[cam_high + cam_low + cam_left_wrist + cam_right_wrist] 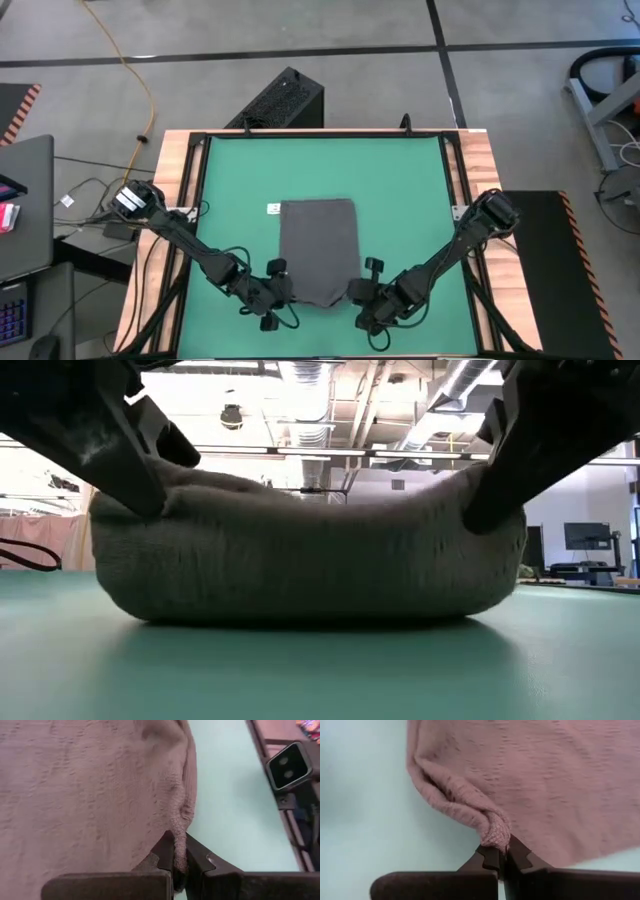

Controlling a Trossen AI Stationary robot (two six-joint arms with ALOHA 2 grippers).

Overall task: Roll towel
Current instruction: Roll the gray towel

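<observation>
1. One towel (318,245) on the board, dark grey, lying in the near half of the green tabletop (400,190), its long side running away from me, small white label (273,208) at the far left corner.
2. Its near edge is off the mat and curled over into a fat hump; the low view shows that hump sagging in the middle between the two pinch points.
3. My left gripper (179,851) has its fingers closed tight on the near left corner, cloth bunched between the tips.
4. My right gripper (503,851) is the same story on the near right corner, fingers clamped with a knot of fabric squeezed between them.
5. Judging by that, I'm at the start of the roll, with most of the cloth flat ahead.
6. Risks from here, as I read it: each grip is only a small bite of corner, so a tug could pull the weave free and drop the fold.
7. If one arm leads, the roll goes skewed into a cone.
8. The slack middle could lag and leave a loose, baggy core.
9. Count: one towel, one label, two arms, two grippers, both busy.
</observation>
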